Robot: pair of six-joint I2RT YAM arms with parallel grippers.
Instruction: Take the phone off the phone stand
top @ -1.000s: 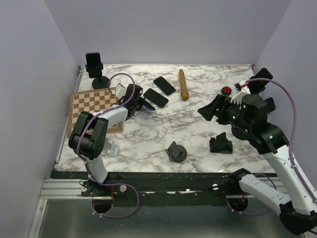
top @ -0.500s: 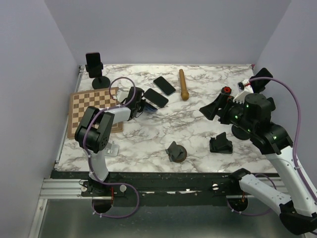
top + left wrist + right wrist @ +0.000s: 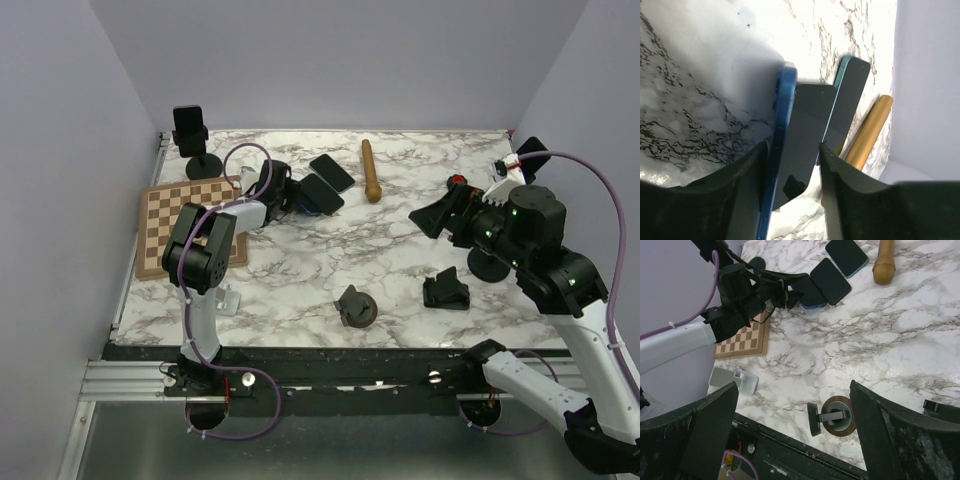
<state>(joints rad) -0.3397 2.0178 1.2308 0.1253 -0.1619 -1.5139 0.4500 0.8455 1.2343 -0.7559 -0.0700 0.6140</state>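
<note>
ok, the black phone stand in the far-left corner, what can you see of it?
The black phone stand has a round disc base and a short upright post, matte, plastic-looking. It stands upright at the far-left corner of the white marble table, just beyond the wooden chessboard; whether they touch is unclear. A dark phone sits upright in its cradle, portrait. No arm touches it.
</note>
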